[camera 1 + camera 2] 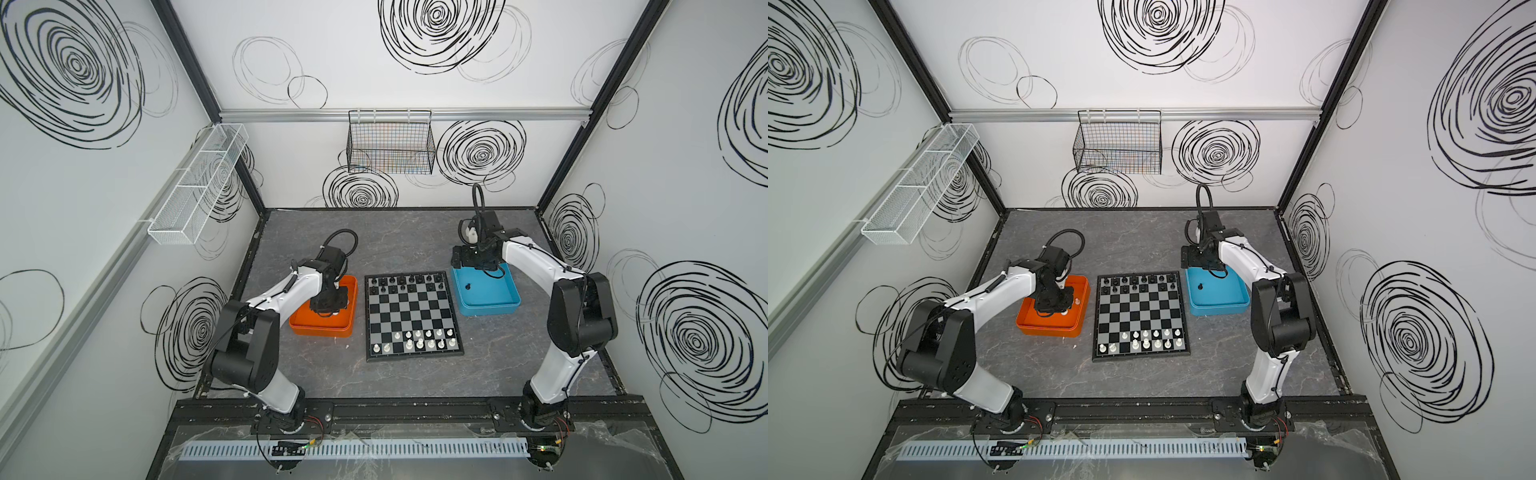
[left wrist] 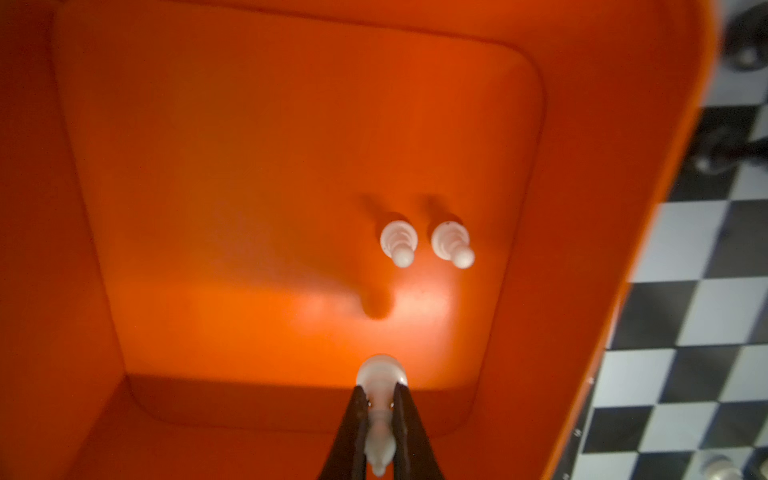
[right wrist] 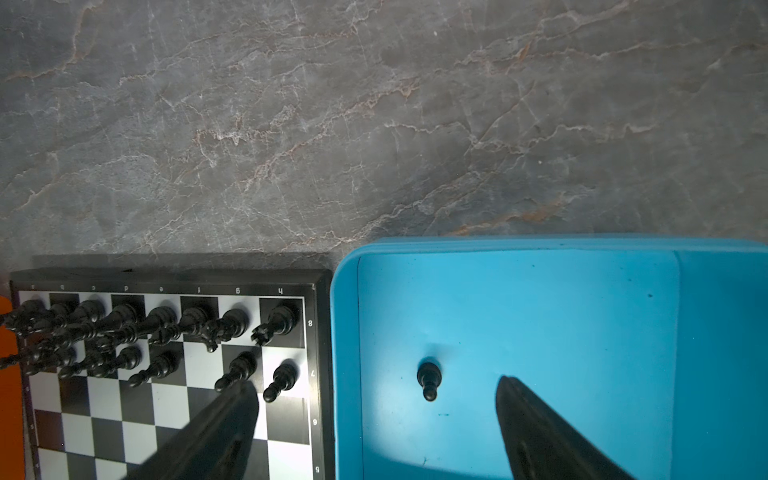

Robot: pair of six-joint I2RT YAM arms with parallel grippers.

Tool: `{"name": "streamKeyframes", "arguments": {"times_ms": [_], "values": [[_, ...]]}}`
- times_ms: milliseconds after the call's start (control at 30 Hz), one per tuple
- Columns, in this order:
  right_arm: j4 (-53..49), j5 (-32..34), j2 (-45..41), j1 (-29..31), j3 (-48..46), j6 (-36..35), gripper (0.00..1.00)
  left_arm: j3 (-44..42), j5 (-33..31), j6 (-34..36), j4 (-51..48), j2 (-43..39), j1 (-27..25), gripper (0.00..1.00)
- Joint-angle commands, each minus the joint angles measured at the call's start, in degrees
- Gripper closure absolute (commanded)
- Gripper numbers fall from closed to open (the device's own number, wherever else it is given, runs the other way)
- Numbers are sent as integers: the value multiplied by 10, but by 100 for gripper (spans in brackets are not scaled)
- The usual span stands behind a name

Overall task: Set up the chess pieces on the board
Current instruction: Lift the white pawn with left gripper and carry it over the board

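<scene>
The board lies mid-table in both top views. Black chess pieces fill its far rows and white ones stand in its near rows. My left gripper is down inside the orange tray, shut on a white piece. Two white pawns stand on the tray floor beyond it. My right gripper hangs open over the left wall of the blue tray. A lone black pawn stands upright on the tray floor, well below its fingers.
The orange tray sits left of the board and the blue tray right of it, both on the grey marbled table. A black wire basket hangs on the back wall. A white mesh basket hangs on the left wall.
</scene>
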Motion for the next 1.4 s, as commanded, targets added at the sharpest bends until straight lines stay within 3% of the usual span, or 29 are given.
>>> {"name": "streamKeyframes", "arguments": {"times_ms": [0, 300, 500, 700, 1033, 1367], "values": [[-7, 2, 0, -4, 8, -8, 6, 48, -11, 7, -51, -28, -15, 91], [-11, 3, 1, -7, 14, -10, 6, 138, -11, -13, -115, -28, -135, 90], [-9, 4, -2, -10, 10, -11, 6, 137, 7, -22, -108, -14, -249, 91], [-7, 4, -4, -14, 6, -10, 6, 114, 28, -33, -72, -7, -317, 91], [-6, 3, -7, -17, 2, -10, 6, 77, 35, -42, -16, 18, -384, 92], [-2, 1, -6, -18, -3, -11, 6, 42, 23, -54, 20, 32, -398, 92]]}}
